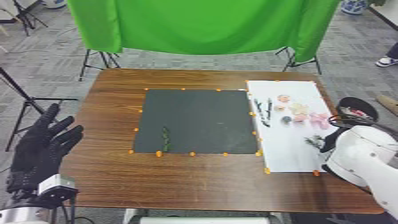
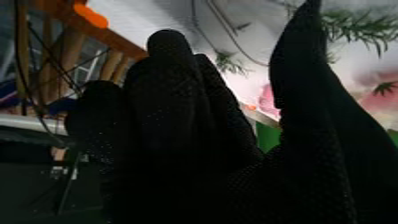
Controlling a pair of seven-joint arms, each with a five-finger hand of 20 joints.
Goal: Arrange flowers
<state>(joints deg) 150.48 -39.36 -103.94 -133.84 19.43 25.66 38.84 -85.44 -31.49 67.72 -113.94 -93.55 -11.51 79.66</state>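
Currently: flowers on white sheet, leafy stem on mat.

Flowers: soft, rounded, pink and cream heads. Stem: thin, green. Mat: dark, flat, rectangular. Right hand at sheet's right edge, fingers fairly straight, thumb apart; black perforated fabric. Left hand by table's left side, fingers spread, same black fabric. Table: brown woodgrain. Beyond it, draped green cloth.

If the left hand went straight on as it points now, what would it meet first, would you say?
The left hand seems free to pass along the left edge of the brown wooden table, perhaps first meeting the black tripod beyond it; the hand is above the table top, though how far is unclear.
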